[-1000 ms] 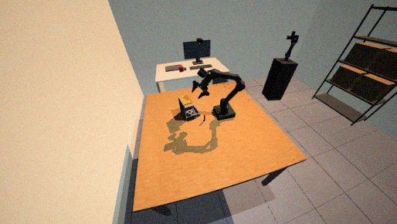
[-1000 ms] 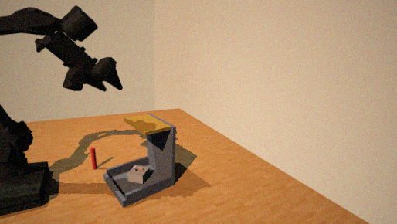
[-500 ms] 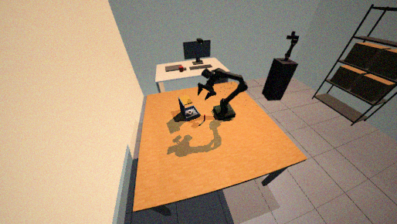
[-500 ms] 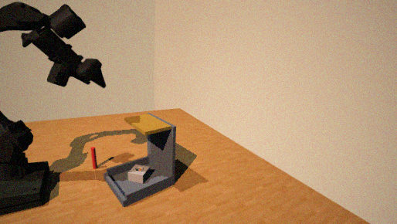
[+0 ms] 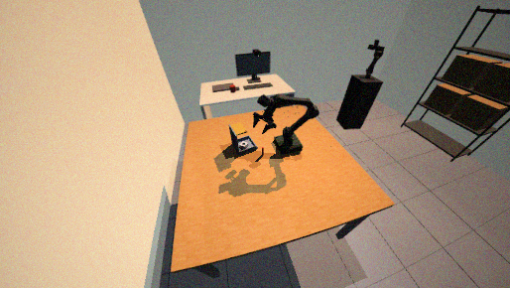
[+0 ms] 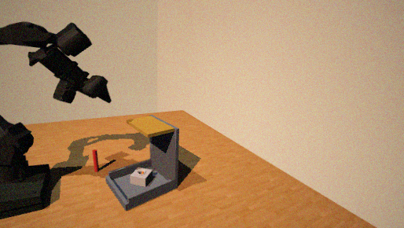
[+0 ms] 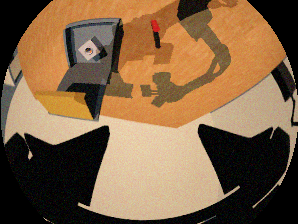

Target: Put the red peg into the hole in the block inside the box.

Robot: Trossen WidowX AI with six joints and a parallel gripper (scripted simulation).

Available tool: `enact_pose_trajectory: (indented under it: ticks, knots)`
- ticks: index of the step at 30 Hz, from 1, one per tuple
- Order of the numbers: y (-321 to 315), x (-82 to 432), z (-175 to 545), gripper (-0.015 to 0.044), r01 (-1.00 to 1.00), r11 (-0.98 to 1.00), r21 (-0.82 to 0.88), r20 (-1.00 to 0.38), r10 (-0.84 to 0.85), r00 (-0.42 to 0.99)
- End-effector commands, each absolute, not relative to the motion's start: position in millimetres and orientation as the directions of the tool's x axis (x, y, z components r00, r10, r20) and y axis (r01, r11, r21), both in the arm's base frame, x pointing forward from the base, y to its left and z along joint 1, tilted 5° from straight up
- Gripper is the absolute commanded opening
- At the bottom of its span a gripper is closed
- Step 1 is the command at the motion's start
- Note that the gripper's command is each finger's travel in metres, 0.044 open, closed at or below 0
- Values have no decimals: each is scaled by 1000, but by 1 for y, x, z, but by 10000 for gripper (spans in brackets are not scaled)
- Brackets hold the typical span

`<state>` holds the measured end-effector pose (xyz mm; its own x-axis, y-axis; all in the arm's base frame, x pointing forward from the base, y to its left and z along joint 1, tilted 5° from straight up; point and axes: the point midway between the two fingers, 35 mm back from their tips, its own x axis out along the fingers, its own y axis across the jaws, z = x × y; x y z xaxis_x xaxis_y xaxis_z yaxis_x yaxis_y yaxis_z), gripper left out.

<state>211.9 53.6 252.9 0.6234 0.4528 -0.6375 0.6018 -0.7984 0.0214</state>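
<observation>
The red peg (image 6: 95,160) (image 7: 155,26) stands upright on the table between the arm's base and the box. The grey box (image 6: 125,201) (image 7: 69,47) stands beside it, with the white block (image 6: 141,176) (image 7: 89,49) (image 5: 243,144) on its floor. The block's top hole shows nothing in it. The yellow roof (image 6: 151,125) (image 7: 62,102) (image 5: 239,129) sticks out from the back wall, high above the floor. My gripper (image 5: 259,128) (image 6: 90,102) (image 7: 155,130) is wide open and empty. It hangs in the air, higher than the roof and well away from the peg, tilted forward and down.
The wooden table (image 5: 278,214) (image 6: 251,189) carries the arm's base (image 5: 288,144) (image 6: 23,193), on the peg's other side from the box. A plain wall (image 6: 275,79) rises past the table's edge. A white desk (image 5: 218,96) with a monitor (image 5: 253,65) stands farther off.
</observation>
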Motion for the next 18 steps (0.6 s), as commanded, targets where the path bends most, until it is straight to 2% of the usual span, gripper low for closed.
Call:
enact_pose_trajectory:
  ticks: [1,18]
  knots:
    - [54,214,237,440,598,-801,21,-637,450,626]
    - [57,219,179,440,598,-801,21,-636,451,626]
